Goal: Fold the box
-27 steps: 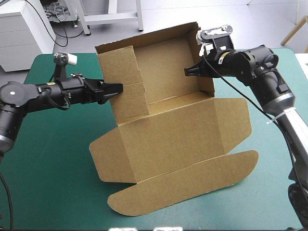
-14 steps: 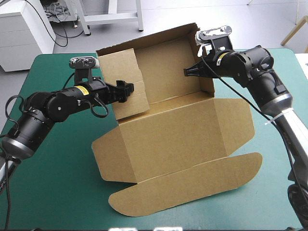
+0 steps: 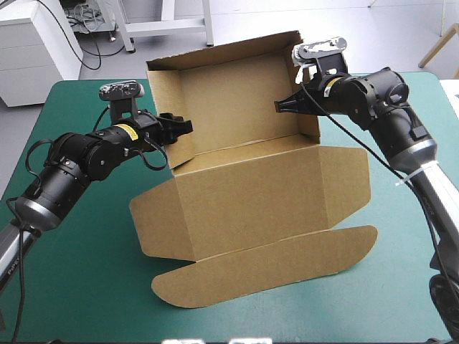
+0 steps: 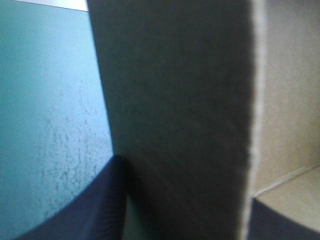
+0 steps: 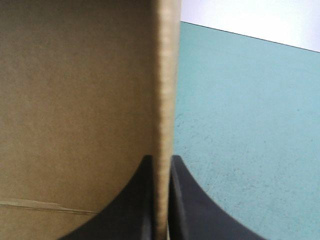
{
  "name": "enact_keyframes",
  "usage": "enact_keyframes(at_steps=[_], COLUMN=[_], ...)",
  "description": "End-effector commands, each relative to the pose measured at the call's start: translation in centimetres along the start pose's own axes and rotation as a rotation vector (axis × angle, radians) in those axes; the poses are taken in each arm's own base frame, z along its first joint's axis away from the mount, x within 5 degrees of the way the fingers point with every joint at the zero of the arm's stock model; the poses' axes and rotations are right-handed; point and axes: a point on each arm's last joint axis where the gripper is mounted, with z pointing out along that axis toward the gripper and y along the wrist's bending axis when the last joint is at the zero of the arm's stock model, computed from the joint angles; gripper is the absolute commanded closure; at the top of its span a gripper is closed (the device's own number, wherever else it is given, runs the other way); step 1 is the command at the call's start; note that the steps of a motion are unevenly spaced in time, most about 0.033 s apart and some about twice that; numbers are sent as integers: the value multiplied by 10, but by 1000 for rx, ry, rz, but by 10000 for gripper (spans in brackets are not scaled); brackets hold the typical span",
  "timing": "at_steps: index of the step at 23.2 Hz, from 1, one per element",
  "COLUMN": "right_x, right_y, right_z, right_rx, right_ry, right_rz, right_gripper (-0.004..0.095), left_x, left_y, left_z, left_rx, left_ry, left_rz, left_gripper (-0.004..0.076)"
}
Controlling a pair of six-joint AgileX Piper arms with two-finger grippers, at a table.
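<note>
Above the teal-green cover [image 3: 86, 272], brown box [image 3: 251, 193]

Teal-green cover [image 3: 79, 287] lies smooth over the table [image 3: 51, 92], 2 rounded corners showing at the far edge. In the left wrist view the cover [image 4: 50, 125] shows a fine speckled grain, and the right wrist view has that cover [image 5: 250, 125] running out to a straight edge.

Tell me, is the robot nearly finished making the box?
Not yet. Done: the back wall and both side walls of the box stand up. In hand: the right gripper pinches the right wall, and the left gripper straddles the left wall. To do: the front panel and rounded flap hang open above the teal-green cover.
</note>
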Motion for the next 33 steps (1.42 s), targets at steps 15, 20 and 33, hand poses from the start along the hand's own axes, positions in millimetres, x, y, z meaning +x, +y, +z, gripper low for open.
enact_keyframes(at_steps=[15, 20, 33], right_x=[-9, 9, 66], right_y=[3, 2, -1], right_z=[-28, -16, 41], right_rx=[-35, -13, 5], right_ry=[-61, 148, 442], right_rz=[40, 71, 79], right_gripper=[905, 905, 908], left_x=[-24, -21, 20], left_y=[-13, -18, -15], left_z=[-23, 4, 107], left_rx=[39, -115, -232], left_ry=[-140, 102, 543], left_rz=[46, 157, 136], left_gripper=[734, 734, 734])
